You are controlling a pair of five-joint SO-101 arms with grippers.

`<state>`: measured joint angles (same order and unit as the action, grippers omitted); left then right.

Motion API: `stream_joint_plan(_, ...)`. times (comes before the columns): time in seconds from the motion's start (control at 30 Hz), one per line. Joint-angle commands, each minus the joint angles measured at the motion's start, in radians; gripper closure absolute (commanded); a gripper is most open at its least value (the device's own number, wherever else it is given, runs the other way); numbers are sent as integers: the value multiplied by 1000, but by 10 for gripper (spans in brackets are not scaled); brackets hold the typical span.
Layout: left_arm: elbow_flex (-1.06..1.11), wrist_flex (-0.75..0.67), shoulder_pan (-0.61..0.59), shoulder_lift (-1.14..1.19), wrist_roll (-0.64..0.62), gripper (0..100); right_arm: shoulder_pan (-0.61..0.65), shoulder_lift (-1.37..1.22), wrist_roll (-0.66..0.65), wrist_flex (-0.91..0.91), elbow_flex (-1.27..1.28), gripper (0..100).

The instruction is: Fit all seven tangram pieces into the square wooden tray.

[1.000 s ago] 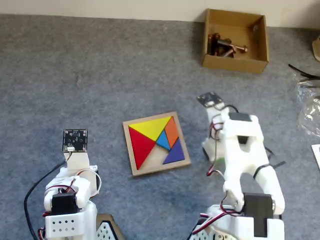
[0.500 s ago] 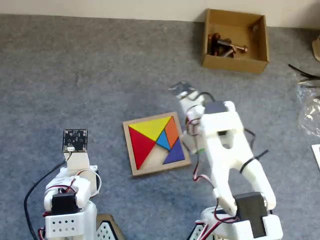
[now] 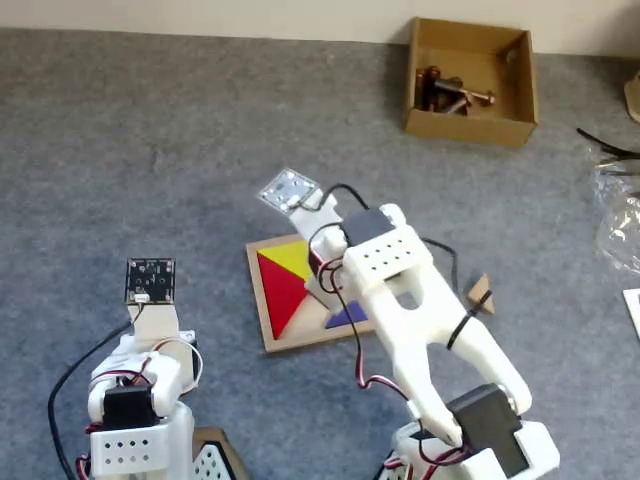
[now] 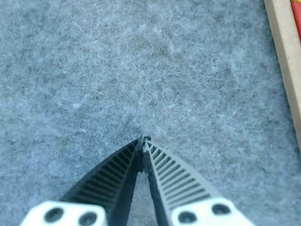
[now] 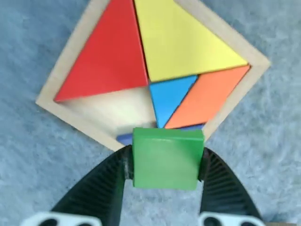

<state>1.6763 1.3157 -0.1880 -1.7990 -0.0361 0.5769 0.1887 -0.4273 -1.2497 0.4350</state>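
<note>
The square wooden tray [image 5: 89, 126] holds a red triangle [image 5: 110, 56], a yellow triangle [image 5: 181, 42], a small blue triangle [image 5: 169, 96], an orange piece [image 5: 207, 101] and a purple piece [image 3: 348, 315]. Bare wood [image 5: 113, 110] shows beside the red triangle. My right gripper [image 5: 165, 157] is shut on a green square [image 5: 164, 146], held just above the tray's edge near the purple piece. In the high view the right arm [image 3: 390, 270] covers much of the tray [image 3: 262, 310]. A tan triangle [image 3: 481, 293] lies on the carpet to the right. My left gripper [image 4: 142, 141] is shut and empty, left of the tray's edge [image 4: 284, 61].
A cardboard box [image 3: 470, 80] with metal parts stands at the back right. Clear plastic wrap [image 3: 620, 225] and cables lie at the right edge. Grey carpet stretches open to the left and behind the tray.
The right arm has swung left, from beside the tray to over it, carrying the green square. The tan triangle on the carpet has come into sight. The left arm is unmoved.
</note>
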Motion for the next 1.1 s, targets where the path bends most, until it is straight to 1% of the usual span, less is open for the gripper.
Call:
stream_joint_plan(0.0, 21, 8, -8, 7, -2, 995, 24, -45, 54, -8, -125, 850)
stream_joint_plan(0.13, 21, 8, -8, 7, -2, 995, 53, -148, 60, -15, -211, 850)
stream_joint_plan(0.3, 21, 8, -8, 7, -2, 995, 117, -159, 60, -7, -216, 850)
stream_joint_plan(0.4, 21, 8, -8, 7, -2, 995, 130, -165, 58, -2, -174, 850)
stream_joint_plan(0.53, 21, 8, -8, 7, -2, 995, 147, -159, 58, 79, -65, 850)
stream_joint_plan(0.6, 21, 8, -8, 7, -2, 995, 147, -159, 32, 94, -27, 850)
stream_joint_plan(0.83, 21, 8, -8, 7, -2, 995, 143, -165, -3, 105, 2, 850)
stream_joint_plan(0.93, 21, 8, -8, 7, -2, 995, 145, -166, -49, 122, 35, 850)
stream_joint_plan(1.07, 21, 8, -8, 7, -2, 995, 145, -165, -58, 154, 79, 850)
